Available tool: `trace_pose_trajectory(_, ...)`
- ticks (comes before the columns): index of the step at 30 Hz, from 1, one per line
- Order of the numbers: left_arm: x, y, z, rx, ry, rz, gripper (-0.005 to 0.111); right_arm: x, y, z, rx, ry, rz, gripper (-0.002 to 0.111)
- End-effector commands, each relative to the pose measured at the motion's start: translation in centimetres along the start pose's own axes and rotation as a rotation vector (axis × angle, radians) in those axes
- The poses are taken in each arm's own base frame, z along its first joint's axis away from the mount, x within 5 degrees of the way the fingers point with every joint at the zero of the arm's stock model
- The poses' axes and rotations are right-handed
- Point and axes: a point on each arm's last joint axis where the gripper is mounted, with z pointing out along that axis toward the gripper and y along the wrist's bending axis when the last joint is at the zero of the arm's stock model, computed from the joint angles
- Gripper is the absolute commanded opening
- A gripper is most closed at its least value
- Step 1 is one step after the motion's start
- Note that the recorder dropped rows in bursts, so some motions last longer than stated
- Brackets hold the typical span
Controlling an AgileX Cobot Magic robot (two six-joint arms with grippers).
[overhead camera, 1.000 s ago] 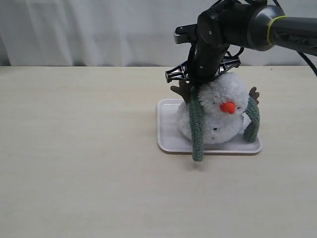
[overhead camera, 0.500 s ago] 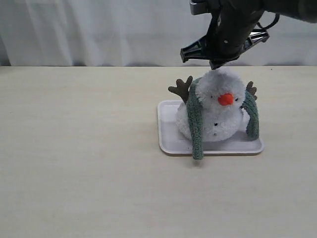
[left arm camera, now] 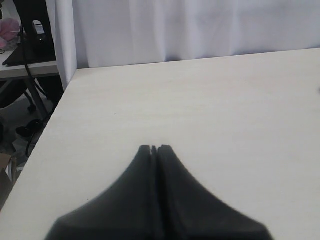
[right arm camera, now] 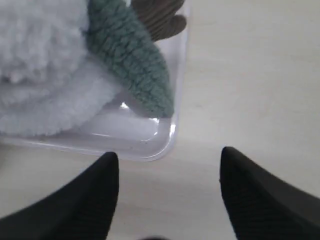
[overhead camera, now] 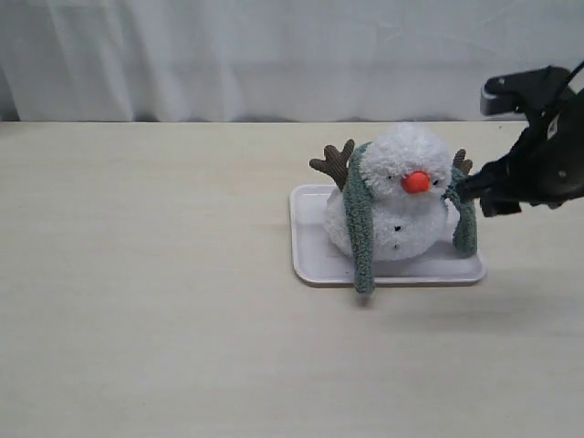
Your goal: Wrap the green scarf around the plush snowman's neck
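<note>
Two ends of the green scarf (overhead camera: 363, 228) hang down the front of the plush snowman (overhead camera: 406, 196), which sits on a tray (overhead camera: 310, 260) right of the table's (overhead camera: 137, 319) middle, nearer its far edge. The longer end spills over the tray's near edge, the shorter stops by its right-hand corner. The right hand (right arm camera: 170, 152) hovers off that corner, spread wide, empty; the left hand (left arm camera: 154, 148) is pressed closed over bare table. Soft, limp, fuzzy knit, surely light: pinch near an end, gently, or the squashy toy may tip.
</note>
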Motion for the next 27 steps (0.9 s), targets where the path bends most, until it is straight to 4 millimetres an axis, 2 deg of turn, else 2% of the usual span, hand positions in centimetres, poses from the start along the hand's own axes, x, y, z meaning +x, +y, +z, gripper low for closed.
trace_pose_trajectory(1,0.0,0.0,0.0,0.001,-0.009,-0.002,0.000,1.0,0.7,2.2,-0.033,-0.157,-0.098,0.064)
trace_pose_trajectory(7,0.0,0.0,0.0,0.001,-0.009,-0.002,0.000,0.8,1.3,4.9,-0.046,-0.214,-0.129,0.064)
trace_pose_trajectory(11,0.0,0.0,0.0,0.001,-0.009,-0.002,0.000,0.9,1.3,6.9,-0.039,-0.211,-0.187,0.059)
trace_pose_trajectory(20,0.0,0.0,0.0,0.001,-0.009,-0.002,0.000,0.5,-1.2,7.7,0.000,-0.225,-0.134,0.055)
trace_pose_trajectory(27,0.0,0.0,0.0,0.001,-0.009,-0.002,0.000,0.7,-0.6,9.6,-0.022,-0.232,-0.143,0.055)
